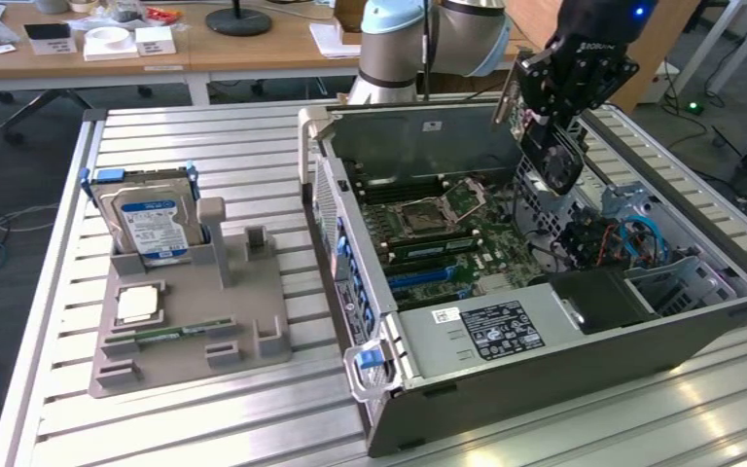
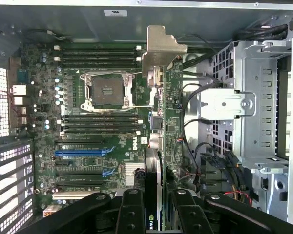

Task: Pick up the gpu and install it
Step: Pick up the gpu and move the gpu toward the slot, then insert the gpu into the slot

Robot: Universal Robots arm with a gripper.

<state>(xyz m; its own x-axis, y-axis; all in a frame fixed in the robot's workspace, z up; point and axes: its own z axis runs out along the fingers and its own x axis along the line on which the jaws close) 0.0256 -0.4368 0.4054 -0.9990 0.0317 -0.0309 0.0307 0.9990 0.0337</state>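
The gpu (image 1: pixel 558 161) hangs on edge above the open computer case (image 1: pixel 543 336), over its far side near the drive cage. Its black round fan faces the exterior view. My gripper (image 1: pixel 558 105) is shut on the card's upper part. In the wrist view the gpu (image 2: pixel 167 122) runs edge-on away from my gripper (image 2: pixel 158 214), its silver end bracket (image 2: pixel 162 48) at the far end. The black fingers (image 2: pixel 132 209) clamp it from both sides. Below it lies the motherboard (image 2: pixel 97 122) with blue expansion slots (image 2: pixel 80 152).
A grey parts holder (image 1: pixel 186 331) stands on the slatted table at the exterior view's left, with a silver hard drive (image 1: pixel 153 224), a processor chip (image 1: pixel 137 304) and a green memory stick (image 1: pixel 166 333). Cables and a metal drive cage (image 2: pixel 249 97) crowd the case beside the card.
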